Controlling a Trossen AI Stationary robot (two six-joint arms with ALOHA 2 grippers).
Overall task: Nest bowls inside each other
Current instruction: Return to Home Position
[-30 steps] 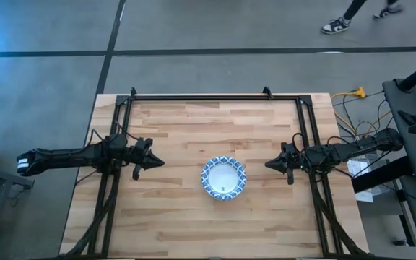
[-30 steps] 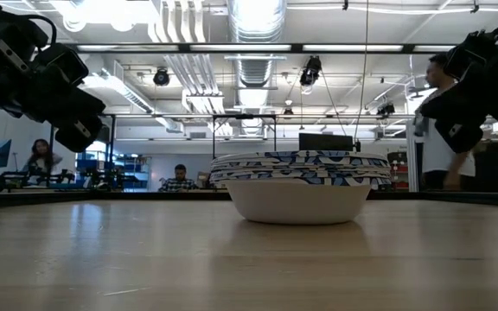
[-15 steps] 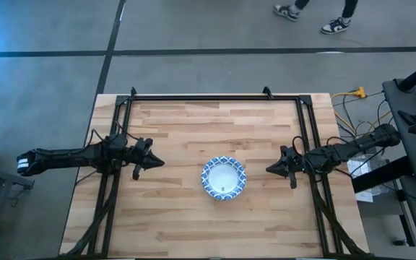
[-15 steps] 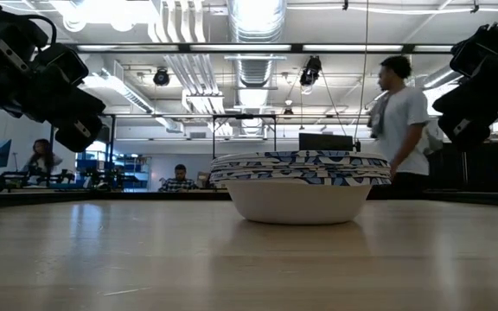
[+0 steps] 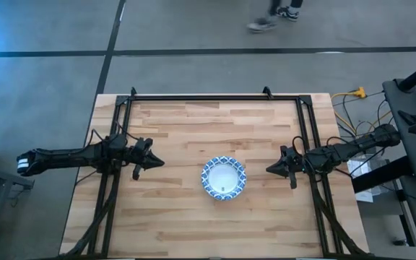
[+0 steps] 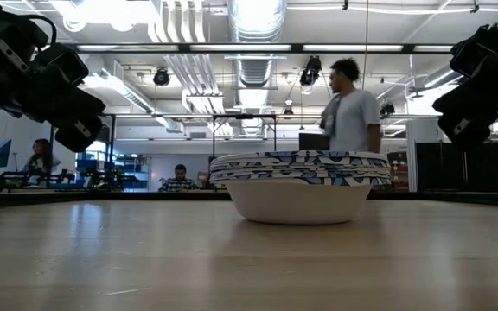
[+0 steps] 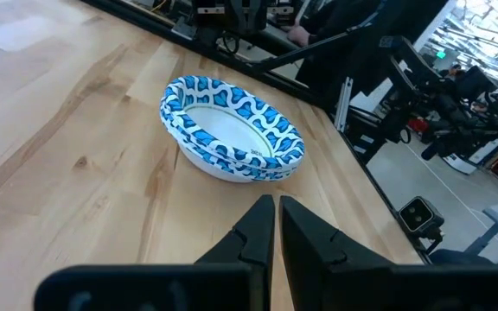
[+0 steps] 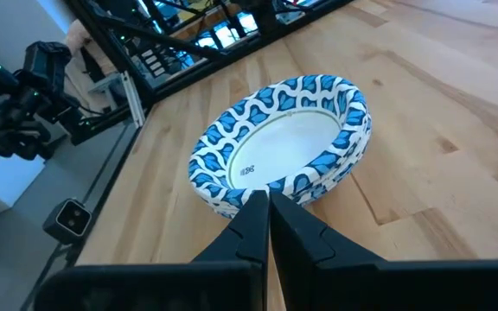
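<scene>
A stack of nested bowls [image 5: 223, 178], white inside with blue-and-white patterned rims, rests by its base on the middle of the wooden table; it also shows as the stack [image 6: 299, 186], the stack [image 7: 232, 130] and the stack [image 8: 284, 147]. How many bowls it holds, I cannot tell. My left gripper [image 5: 157, 162] hovers to the stack's left, shut and empty, fingertips [image 7: 277, 200] together. My right gripper [image 5: 270, 168] hovers to the stack's right, shut and empty, fingertips [image 8: 261, 197] together. Both point level toward the stack, above the table.
A black frame [image 5: 215, 96] runs along the table's far edge and down both sides. Bare wood [image 5: 215, 126] lies all around the stack. A person [image 6: 349, 105] walks through the room beyond the table. Cables and equipment [image 5: 410, 123] stand off the table's right side.
My right gripper has moved a little toward the table's near edge. The stack and my left gripper have stayed put. The person behind the table has walked from right to left.
</scene>
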